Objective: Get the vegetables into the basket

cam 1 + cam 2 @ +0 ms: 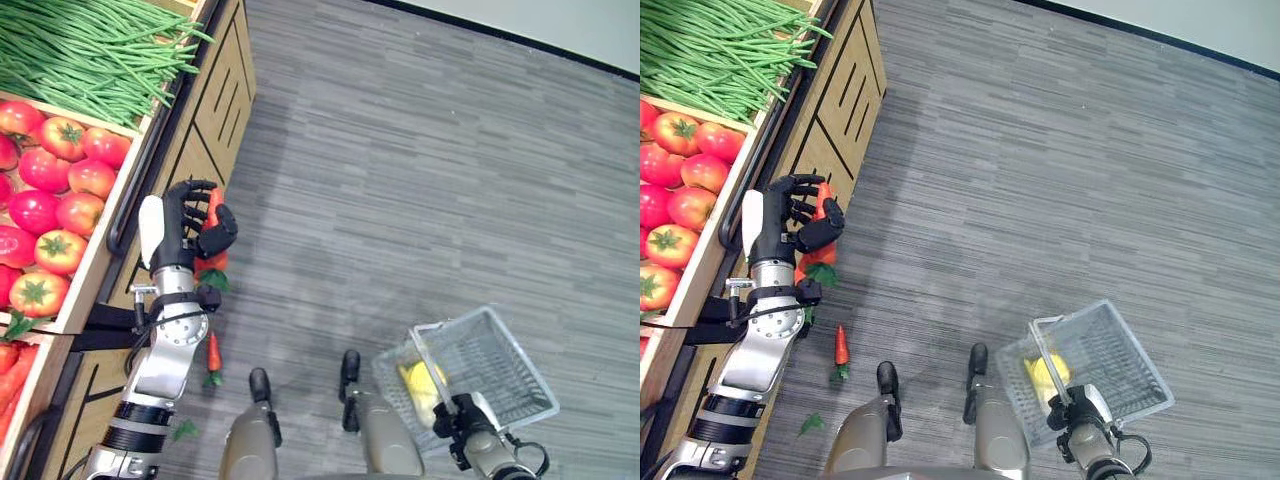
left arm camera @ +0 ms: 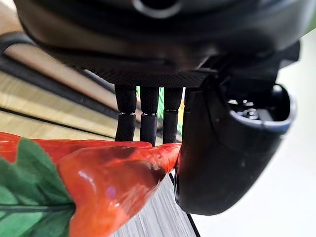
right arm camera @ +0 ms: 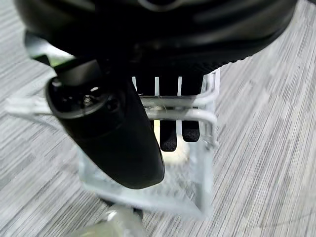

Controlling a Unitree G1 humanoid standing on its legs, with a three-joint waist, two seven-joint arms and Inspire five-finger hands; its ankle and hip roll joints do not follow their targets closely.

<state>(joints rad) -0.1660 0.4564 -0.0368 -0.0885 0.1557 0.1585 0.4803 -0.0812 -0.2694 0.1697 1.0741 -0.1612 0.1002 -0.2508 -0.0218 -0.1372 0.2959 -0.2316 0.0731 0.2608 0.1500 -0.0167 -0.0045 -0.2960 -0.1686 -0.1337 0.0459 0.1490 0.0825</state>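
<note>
- Carrots [image 1: 211, 225]: I have a glossy orange bunch clenched in my left hand [image 1: 190, 228], fingers and thumb curled round it, long axis upright, tips up past the fingers, green leaves below the palm.
- Basket [image 1: 500, 375]: grey slotted plastic, its handle grasped by my right hand [image 3: 113, 133]; a yellow vegetable [image 1: 422, 385] lies inside.
- One loose carrot [image 1: 841, 347] lies on the grey floor below my left forearm, tip pointing up the view.
- Beside the left hand, wooden crates hold red tomatoes [image 1: 60, 190] and green beans [image 1: 90, 50].
</note>
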